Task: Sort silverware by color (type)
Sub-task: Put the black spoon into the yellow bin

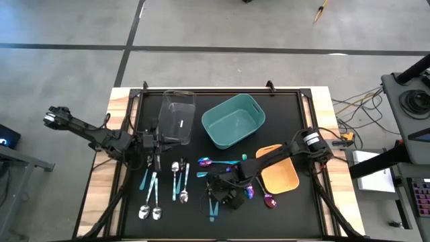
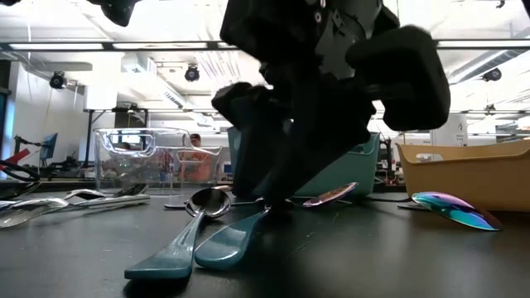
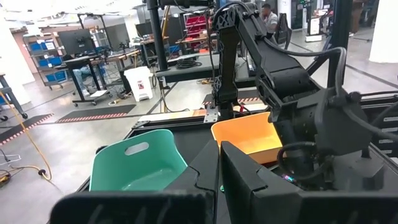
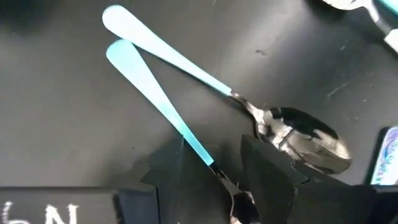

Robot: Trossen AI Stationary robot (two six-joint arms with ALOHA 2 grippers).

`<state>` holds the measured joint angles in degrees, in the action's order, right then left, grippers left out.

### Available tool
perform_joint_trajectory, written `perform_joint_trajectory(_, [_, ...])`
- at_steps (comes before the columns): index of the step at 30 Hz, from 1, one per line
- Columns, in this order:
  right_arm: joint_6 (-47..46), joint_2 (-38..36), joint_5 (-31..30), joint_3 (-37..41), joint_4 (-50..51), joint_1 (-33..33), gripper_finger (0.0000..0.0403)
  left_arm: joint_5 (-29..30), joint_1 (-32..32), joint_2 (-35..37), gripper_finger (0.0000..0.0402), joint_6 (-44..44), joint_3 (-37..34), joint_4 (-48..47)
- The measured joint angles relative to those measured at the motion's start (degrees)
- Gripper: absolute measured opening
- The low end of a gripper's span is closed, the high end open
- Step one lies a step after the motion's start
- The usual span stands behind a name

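Observation:
Two spoons with teal handles lie side by side near the table's front, one (image 4: 186, 68) beside the other (image 4: 155, 102); the low view shows them (image 2: 195, 244) too. My right gripper (image 4: 217, 180) is open and slants down over them, a finger on each side of the second spoon's neck (image 4: 214, 167). The first spoon's shiny bowl (image 4: 308, 140) lies just beyond one finger. More silver and teal-handled silverware (image 1: 153, 195) lies front left, with iridescent spoons (image 1: 205, 161) in the middle. My left gripper (image 1: 156, 146) hangs shut and level above the table's left part, holding nothing. My right gripper comes from above, slanting down, and its fingers (image 4: 267, 171) stand across the neck of a teal-handled spoon (image 4: 214, 167) that lies flat on the table. I cannot tell whether the fingers touch it.
A clear bin (image 1: 178, 117) stands at the back left, a teal bin (image 1: 234, 121) at the back middle and an orange bin (image 1: 279, 176) at the right under my right arm. Iridescent spoons (image 1: 269, 199) lie close to the orange bin.

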<state>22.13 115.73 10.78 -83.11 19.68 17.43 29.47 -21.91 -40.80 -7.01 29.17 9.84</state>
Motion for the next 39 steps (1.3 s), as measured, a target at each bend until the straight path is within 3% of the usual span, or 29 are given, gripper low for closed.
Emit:
perform_joint_trajectory(14, [3.38,3.16,2.09,-0.26,2.54,-1.31,0.0133,-0.01,0.0,0.02,0.0,0.0,0.0,0.01])
perform_joint_trajectory(31, [6.8,3.58,1.35,-0.13,3.72,-1.31,0.0018,-0.01,0.0,0.02,0.0,0.17,0.0,0.03])
perform_joint_trajectory(39, [10.94,1.37,0.96,0.13,4.5,-1.31,0.001,-0.76,0.0,-0.22,0.0,8.26,0.0,-0.21])
